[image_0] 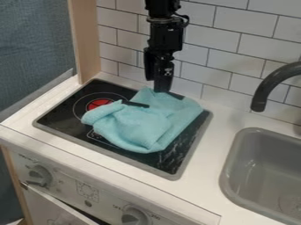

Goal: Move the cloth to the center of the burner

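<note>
The black gripper (162,84) hangs down from the top edge, low over the back of the cooktop, at the rear edge of the cloth. Below it the light blue cloth (138,127) lies crumpled and folded across the middle and right of the black cooktop (63,115). A short dark strip crosses the cloth's upper left part. To the left of the cloth, the burner (99,103) shows a red centre inside a thin pale ring; the cloth's left end lies over part of that ring. Whatever is marked on the cooktop beneath the cloth is hidden.
A grey sink (235,176) is set into the white counter (206,151) at the right, with a dark curved faucet (262,90) above it. White tiles (241,26) rise behind, and a wooden post (86,39) stands at the back left. Knobs (40,175) line the front panel.
</note>
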Motion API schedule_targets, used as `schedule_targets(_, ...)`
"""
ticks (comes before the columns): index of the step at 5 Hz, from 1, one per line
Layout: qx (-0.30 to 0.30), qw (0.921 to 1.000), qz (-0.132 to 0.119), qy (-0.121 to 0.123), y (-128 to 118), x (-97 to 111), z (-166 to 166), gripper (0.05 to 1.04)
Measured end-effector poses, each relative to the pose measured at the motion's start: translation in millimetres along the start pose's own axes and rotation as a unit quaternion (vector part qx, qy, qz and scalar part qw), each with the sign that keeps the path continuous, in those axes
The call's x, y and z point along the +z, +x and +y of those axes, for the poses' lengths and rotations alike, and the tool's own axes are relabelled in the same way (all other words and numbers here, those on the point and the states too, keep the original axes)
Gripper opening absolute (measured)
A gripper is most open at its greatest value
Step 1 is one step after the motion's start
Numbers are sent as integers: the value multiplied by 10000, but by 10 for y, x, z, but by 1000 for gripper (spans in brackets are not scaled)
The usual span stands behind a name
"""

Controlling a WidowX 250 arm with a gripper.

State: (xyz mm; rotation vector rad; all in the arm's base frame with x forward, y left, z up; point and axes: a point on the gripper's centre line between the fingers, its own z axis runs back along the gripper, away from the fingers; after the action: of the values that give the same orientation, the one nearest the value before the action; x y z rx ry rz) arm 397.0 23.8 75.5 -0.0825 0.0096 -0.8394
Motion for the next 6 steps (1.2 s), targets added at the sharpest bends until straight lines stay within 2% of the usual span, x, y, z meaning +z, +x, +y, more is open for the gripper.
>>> schedule_targets(2,379,9993,-15,12,91,-189,412,999)
schedule_targets(3,649,9977,-33,168,68,-301,558,999)
schedule_targets(4,881,9948,-94,507,-17,-333,730,999)
schedule_targets(5,956,9932,-125,660,-12,-421,791,999)
schedule_targets(6,1000,9936,-23,527,-38,-583,782,955)
